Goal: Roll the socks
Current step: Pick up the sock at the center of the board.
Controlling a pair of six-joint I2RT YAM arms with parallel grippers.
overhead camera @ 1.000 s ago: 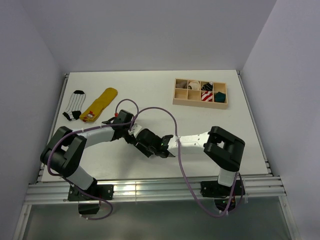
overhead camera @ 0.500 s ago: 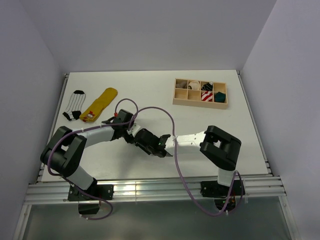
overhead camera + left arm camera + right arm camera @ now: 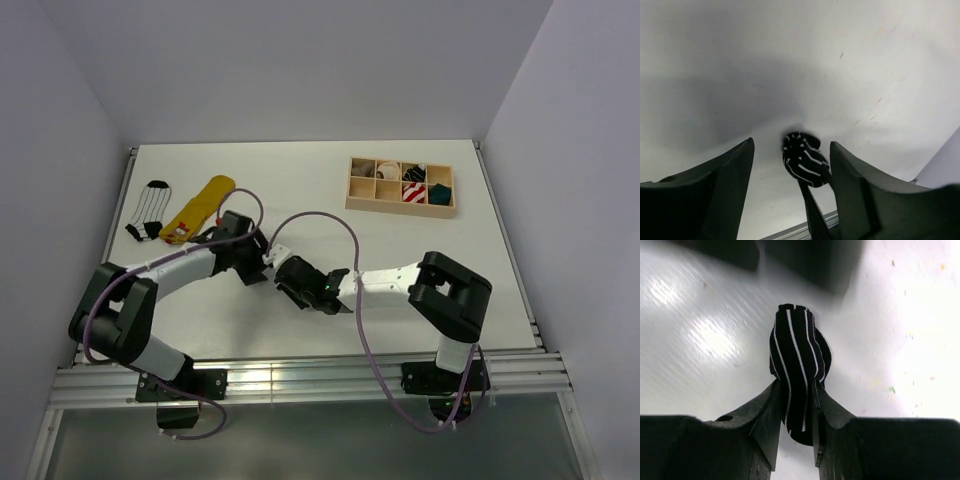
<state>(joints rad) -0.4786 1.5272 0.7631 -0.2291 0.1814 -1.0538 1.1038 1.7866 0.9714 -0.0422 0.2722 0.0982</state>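
A rolled sock, black with thin white stripes, stands pinched between the fingers of my right gripper, which is shut on it just above the white table. In the left wrist view the same rolled sock sits ahead of my left gripper, whose jaws stand wide apart on either side without touching it. From above, the left gripper and right gripper meet near the table's middle front. Flat at the far left lie a black-and-white striped sock and a yellow sock.
A wooden compartment box stands at the back right, holding several rolled socks, among them a red-and-white one and a dark green one. Purple cables loop over both arms.
My left gripper has opened, let go of the rolled sock and drawn back to the left. My right gripper has closed tighter on the sock.
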